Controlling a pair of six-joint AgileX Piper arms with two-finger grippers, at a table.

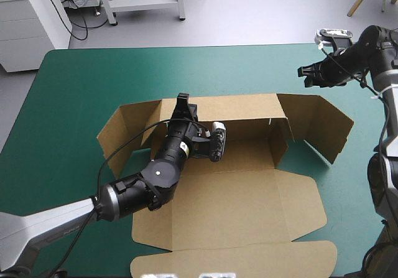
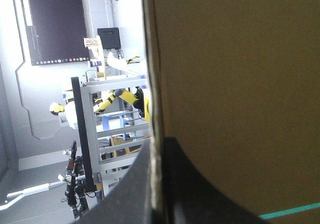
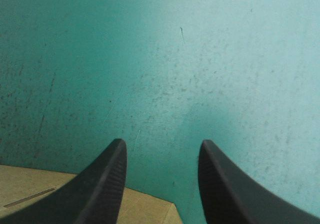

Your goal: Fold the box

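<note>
The brown box (image 1: 249,197) lies mid-table, its lid flat toward the near edge and its far wall (image 1: 239,109) raised. Side flaps stand angled at the left (image 1: 127,125) and right (image 1: 323,125). My left gripper (image 1: 182,99) reaches over the base to the far wall's left part. In the left wrist view the wall's edge (image 2: 150,83) runs between the black fingers, and the left gripper (image 2: 157,149) is shut on it. My right gripper (image 1: 303,73) hangs open above the far right of the table, beyond the right flap. In the right wrist view the right gripper (image 3: 161,146) holds nothing, with a box corner (image 3: 40,194) under it.
The lid's front flap (image 1: 236,262) reaches the table's near edge. Teal-green cover (image 1: 68,104) surrounds the box at the left, far and right sides. A white cabinet (image 1: 31,23) stands beyond the far left corner.
</note>
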